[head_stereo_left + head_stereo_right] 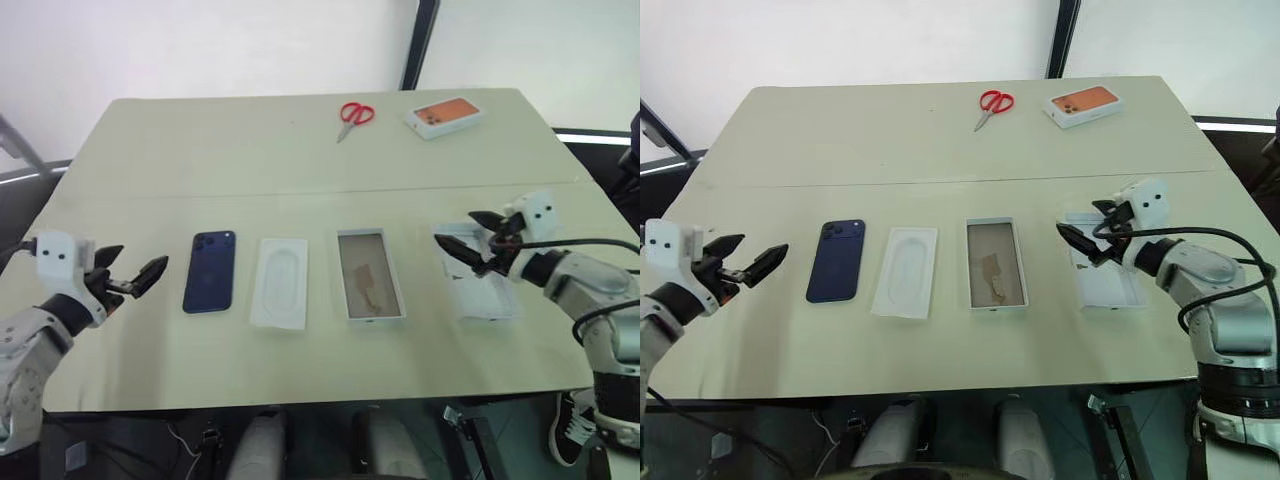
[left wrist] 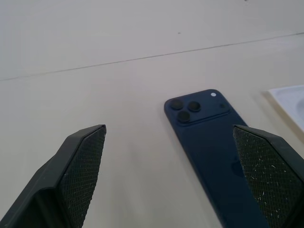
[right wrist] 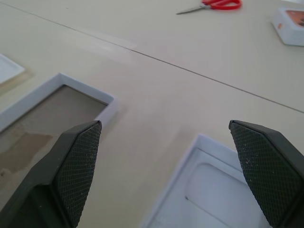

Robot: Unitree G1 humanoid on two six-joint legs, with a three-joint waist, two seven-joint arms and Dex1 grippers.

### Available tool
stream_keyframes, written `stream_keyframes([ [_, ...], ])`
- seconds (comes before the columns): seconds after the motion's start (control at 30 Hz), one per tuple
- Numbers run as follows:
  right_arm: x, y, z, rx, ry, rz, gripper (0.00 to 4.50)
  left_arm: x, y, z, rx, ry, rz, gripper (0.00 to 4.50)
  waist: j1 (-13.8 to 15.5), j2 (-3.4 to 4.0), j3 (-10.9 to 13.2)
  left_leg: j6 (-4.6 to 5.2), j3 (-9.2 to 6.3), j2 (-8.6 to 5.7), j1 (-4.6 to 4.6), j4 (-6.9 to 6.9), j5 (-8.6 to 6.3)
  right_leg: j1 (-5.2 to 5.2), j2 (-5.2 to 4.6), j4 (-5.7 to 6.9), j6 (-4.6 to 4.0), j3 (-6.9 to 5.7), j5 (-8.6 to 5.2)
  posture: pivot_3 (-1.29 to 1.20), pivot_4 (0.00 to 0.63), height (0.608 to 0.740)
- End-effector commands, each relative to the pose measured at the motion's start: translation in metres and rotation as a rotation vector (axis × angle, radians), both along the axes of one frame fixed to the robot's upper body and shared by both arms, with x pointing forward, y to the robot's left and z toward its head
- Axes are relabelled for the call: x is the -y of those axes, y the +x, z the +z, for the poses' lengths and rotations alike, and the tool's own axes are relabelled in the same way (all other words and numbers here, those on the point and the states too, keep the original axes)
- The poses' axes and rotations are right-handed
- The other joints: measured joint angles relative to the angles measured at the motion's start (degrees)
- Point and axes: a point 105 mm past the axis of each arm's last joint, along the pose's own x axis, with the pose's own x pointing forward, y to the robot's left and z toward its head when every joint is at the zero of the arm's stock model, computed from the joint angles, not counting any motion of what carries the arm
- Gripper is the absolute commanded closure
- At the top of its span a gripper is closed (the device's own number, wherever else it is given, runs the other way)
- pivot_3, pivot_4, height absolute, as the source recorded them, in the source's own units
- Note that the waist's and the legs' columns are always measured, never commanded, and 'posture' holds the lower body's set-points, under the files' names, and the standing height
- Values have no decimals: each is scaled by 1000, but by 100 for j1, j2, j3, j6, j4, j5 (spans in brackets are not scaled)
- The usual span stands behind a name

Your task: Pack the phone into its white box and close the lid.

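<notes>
**Both grippers empty, parts laid out in a row**

Between the spread jaws of the left gripper (image 1: 130, 279) there is nothing; they stand released above the bench (image 1: 300, 140), aimed toward the phone (image 1: 210, 271), which lies flat and camera-side up a little way ahead of them. The right gripper (image 1: 472, 243) hangs likewise wide and empty over the lid (image 1: 484, 292), which lies open side up, its plain white inner face showing.

Outward from the left jaws the parts run in a line across the bench: the phone, then a flat white insert (image 1: 280, 282) with an oval recess, then the white box (image 1: 370, 274) with its brownish floor bare, then the lid. None touches its neighbour. This spacing seems meant to give each piece room for a grasp, with each arm stationed by the piece on its own side.

Far back lie red scissors (image 1: 354, 117) and a box with an orange phone picture (image 1: 444, 115), well apart from the work. Packing has not begun.
</notes>
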Motion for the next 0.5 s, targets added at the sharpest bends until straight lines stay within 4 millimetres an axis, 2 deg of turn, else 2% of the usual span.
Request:
stream_keyframes([
  [0.03,-20,-2,12,67,-15,84,0,21,5,6,35,-9,-40,65,-2,0,0,0,0,0,-1,0,0,0,0,0,0,0,0,0,150,740],
  [0.1,-33,4,8,70,-12,95,0,28,11,-1,23,-38,-43,65,-7,0,0,0,0,-1,0,0,0,0,0,0,0,0,0,0,150,740],
  [0.13,-33,4,7,71,-11,95,0,32,12,-3,20,-45,-45,65,-10,0,0,0,0,-1,0,1,0,0,1,1,0,0,0,0,150,740],
  [0.23,-58,5,12,87,9,175,0,54,12,-5,-13,-68,-103,65,-30,0,0,0,0,0,-1,0,0,-4,3,3,0,0,0,0,150,740],
  [0.33,-70,4,10,90,14,210,0,65,12,-10,-47,-76,-112,24,-22,0,0,-1,0,1,0,0,0,-6,5,5,0,1,0,0,150,740],
  [0.5,-115,-13,8,94,26,339,0,95,25,-15,-208,-155,-85,24,14,-2,0,-1,-7,-3,-4,9,0,-3,3,7,1,-3,0,0,150,740],
])
